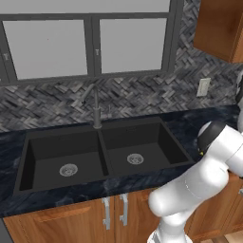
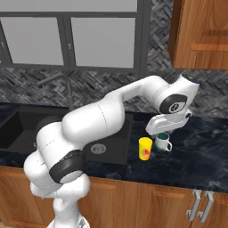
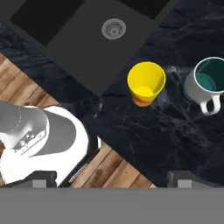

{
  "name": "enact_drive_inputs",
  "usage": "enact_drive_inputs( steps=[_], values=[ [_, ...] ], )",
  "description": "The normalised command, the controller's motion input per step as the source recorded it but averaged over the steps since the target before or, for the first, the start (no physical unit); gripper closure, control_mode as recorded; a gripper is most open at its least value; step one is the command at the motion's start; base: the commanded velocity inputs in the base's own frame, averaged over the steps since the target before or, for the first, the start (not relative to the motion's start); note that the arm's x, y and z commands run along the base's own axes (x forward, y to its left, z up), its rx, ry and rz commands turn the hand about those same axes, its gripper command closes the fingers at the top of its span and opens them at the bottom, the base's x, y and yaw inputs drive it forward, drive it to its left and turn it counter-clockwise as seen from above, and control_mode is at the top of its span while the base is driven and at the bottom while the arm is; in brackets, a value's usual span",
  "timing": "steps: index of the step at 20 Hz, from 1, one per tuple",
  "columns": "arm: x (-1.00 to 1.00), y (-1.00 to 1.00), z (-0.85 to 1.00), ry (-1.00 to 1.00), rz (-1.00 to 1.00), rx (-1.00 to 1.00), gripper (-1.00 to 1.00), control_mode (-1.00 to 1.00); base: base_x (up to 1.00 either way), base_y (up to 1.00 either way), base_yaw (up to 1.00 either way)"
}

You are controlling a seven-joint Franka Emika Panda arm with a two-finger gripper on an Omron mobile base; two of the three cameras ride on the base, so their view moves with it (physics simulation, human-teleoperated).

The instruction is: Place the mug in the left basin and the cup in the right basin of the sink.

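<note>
Nothing is placed yet: the mug (image 3: 205, 83) and the cup (image 3: 146, 83) both stand upright on the dark table (image 3: 144, 127), just right of the right basin (image 3: 94, 48). The hand (image 2: 165, 126) hovers in front of the mug; whether its fingers are apart I cannot tell. Both basins lie bare, nothing blocking the way

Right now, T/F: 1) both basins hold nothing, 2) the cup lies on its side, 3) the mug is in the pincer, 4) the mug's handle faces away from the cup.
1) The left basin and right basin hold nothing: true.
2) The cup lies on its side: false, it stands upright on the counter.
3) The mug is in the pincer: false, it stands on the counter beside the cup.
4) True.
</note>
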Motion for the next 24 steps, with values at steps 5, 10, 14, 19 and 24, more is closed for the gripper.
enact_drive_inputs(
  steps=[5,10,14,19,24],
  values=[
    [0.0,-0.21,-0.1,-0.15,0.29,0.08,-1.0,-1.0,0.0,0.0,0.0],
    [-0.01,-0.13,-0.12,-0.2,0.16,0.14,-1.0,-1.0,0.0,0.0,0.0],
    [-0.01,-0.01,-0.14,-0.16,0.04,0.16,-1.0,-1.0,0.0,0.0,0.0],
    [0.0,-0.13,-0.12,-0.14,0.0,0.11,-1.0,-1.0,0.0,0.0,0.0],
    [0.04,-0.02,-0.1,-0.08,0.0,0.11,-1.0,-1.0,0.0,0.0,0.0]
  ],
)
